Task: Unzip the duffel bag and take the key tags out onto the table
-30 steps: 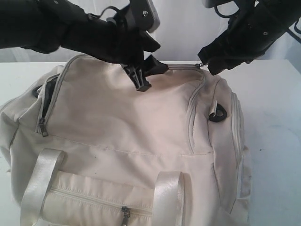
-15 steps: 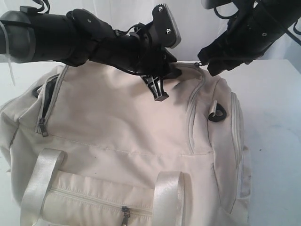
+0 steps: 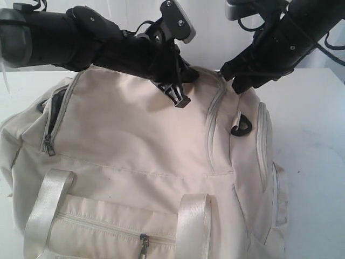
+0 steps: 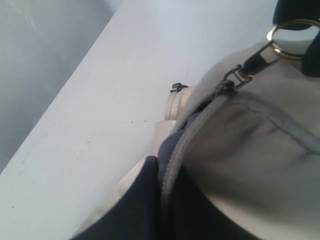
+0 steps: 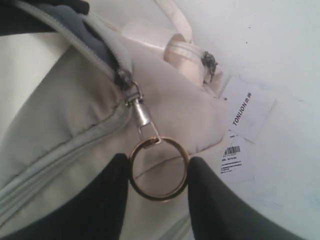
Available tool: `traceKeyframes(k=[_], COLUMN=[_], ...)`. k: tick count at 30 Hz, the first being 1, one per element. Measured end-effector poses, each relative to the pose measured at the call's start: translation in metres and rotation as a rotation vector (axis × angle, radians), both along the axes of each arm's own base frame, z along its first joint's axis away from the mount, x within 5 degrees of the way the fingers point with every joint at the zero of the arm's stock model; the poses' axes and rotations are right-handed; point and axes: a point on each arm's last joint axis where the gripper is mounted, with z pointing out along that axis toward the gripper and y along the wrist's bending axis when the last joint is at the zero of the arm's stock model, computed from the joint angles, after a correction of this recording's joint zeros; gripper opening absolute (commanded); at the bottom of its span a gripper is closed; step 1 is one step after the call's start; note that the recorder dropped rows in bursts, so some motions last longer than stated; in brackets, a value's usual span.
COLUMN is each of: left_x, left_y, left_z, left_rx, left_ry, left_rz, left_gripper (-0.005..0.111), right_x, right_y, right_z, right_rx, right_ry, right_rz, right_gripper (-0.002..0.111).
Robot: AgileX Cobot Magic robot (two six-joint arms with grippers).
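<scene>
The cream-white duffel bag (image 3: 135, 156) fills most of the exterior view, lying on the white table (image 3: 312, 140). My left gripper (image 3: 180, 90) reaches across the bag's top and is shut on the fabric beside the top zipper (image 4: 175, 150), whose tape runs between its fingers (image 4: 145, 200). My right gripper (image 3: 229, 73) is at the bag's far right top, shut on the brass pull ring (image 5: 159, 170) that hangs from the zipper slider (image 5: 124, 80). Behind the slider a short gap shows dark grey lining (image 5: 87, 30). The key tags are hidden.
White paper tags (image 5: 247, 115), one with a barcode (image 5: 231, 157), lie on the table beside the bag's far end. A satin handle (image 3: 46, 210) and a front pocket zipper (image 3: 143, 245) face the camera. A black D-ring (image 3: 241, 127) sits on the right end.
My left gripper closed on the zipper edge. My right gripper drew slightly left with the ring, and the bag's right end shifted left with it.
</scene>
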Motion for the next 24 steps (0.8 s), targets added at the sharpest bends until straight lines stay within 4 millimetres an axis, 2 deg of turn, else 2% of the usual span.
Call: traceKeyframes(k=[5,15,24], left_x=[0.005,0.008,0.007], left_y=[0.01,0.014,0.014], left_z=[-0.002,-0.006,-0.006], left_rx=[-0.02,-0.033,-0.038], left_ry=[0.068,0.115,0.124], left_rz=[0.011,0.024,0.028], left_gripper=[0.0,0.0,0.0], right_x=[-0.001,-0.014,-0.026], right_y=[0.001,0.005,0.01], right_z=[0.0,-0.004,0.007], right_rx=[0.009,0.036,0.121], right_ry=[0.017,0.153,0.175], right_rz=[0.0,0.064,0.148], right_gripper=[0.0,0.0,0.0])
